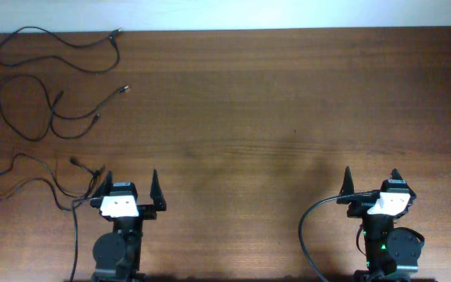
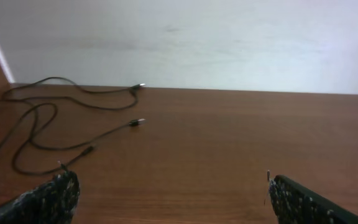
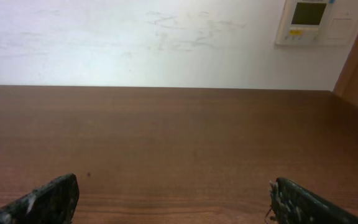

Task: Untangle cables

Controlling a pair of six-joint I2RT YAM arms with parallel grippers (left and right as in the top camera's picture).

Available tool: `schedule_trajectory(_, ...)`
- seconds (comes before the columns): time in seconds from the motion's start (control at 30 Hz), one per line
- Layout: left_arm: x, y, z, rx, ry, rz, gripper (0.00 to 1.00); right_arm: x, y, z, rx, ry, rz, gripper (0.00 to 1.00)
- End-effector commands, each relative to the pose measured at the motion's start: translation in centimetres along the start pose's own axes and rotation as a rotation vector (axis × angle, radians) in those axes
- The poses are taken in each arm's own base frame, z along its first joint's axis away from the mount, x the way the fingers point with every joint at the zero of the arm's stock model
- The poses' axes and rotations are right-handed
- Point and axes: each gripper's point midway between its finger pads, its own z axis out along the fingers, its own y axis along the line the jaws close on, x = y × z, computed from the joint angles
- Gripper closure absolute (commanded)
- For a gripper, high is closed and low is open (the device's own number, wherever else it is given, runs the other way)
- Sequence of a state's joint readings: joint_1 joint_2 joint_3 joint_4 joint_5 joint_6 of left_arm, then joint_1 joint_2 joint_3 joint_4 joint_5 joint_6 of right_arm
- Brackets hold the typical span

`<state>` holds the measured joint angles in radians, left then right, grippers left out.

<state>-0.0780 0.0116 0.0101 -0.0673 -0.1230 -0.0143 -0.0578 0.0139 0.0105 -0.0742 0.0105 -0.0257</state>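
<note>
table (image 1: 288, 94): brown wood | wall (image 3: 135, 43): white, scuffed | wall panel (image 3: 308, 22): white, small display

- The brown wooden table (image 1: 272, 102) has a mostly bare top.
- A far cable (image 1: 116, 34) lies looped at the far left corner.
- A middle cable (image 1: 123, 92) is coiled below it.
- A near cable (image 1: 76, 162) curls at the left front.

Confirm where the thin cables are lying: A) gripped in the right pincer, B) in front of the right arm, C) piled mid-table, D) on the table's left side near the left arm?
D: all the cables lie on the left side of the table, near the left pincer; the right pincer is open and empty.
</note>
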Motion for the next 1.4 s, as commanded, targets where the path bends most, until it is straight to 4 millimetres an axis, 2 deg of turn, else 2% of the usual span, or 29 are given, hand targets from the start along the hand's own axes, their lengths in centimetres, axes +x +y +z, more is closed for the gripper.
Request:
schedule_trajectory(0.0, 0.2, -0.5, 0.0, 0.031, 0.006, 0.034, 0.01, 0.2, 0.1, 0.0, -0.003, 0.003, 0.003, 0.01)
schedule_trajectory(0.2, 0.2, 0.5, 0.0, -0.014, 0.006, -0.093, 0.01, 0.2, 0.1, 0.0, -0.003, 0.003, 0.003, 0.02)
schedule_trajectory(1.37, 0.2, 0.3, 0.0, -0.002, 0.007, -0.016, 0.01, 0.2, 0.1, 0.0, -0.003, 0.003, 0.003, 0.02)
